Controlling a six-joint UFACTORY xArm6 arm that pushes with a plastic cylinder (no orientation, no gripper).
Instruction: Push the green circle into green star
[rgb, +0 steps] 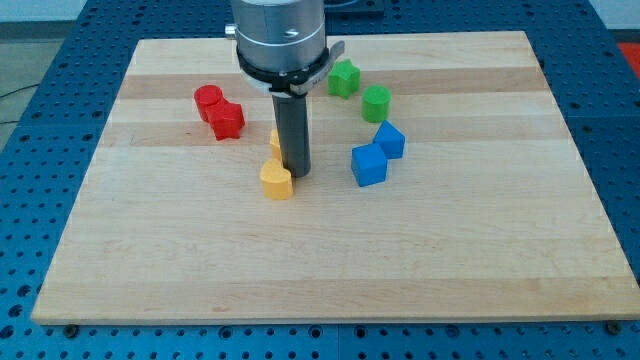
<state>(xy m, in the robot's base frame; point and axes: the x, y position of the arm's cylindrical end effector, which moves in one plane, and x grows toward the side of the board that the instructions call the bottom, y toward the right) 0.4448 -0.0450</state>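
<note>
While the green circle (376, 102) sits toward the view's top right of the wooden board (480, 260), just below and to the right of the green star (343, 77), the two green blocks are seen near each other but apart, so the push is judged not yet made; my tip (295, 175) is set down well to the left of and below them, touching or nearly touching the yellow heart (276, 181) at its right side, and nothing is clamped, since a bare rod is carried with no jaws to part or meet; a second yellow block (275, 141) is half hidden behind the rod, its shape not made out. Two blue blocks (378, 154) lie to the right of my tip and below the circle; if a straight line were taken toward the circle, these would be passed by; the yellow heart could be dragged along. A push from the lower right is judged to be needed; an off-centre contact could let the round block roll aside past the star. Two red blocks (219, 110) lie at the view's left, well clear.
</note>
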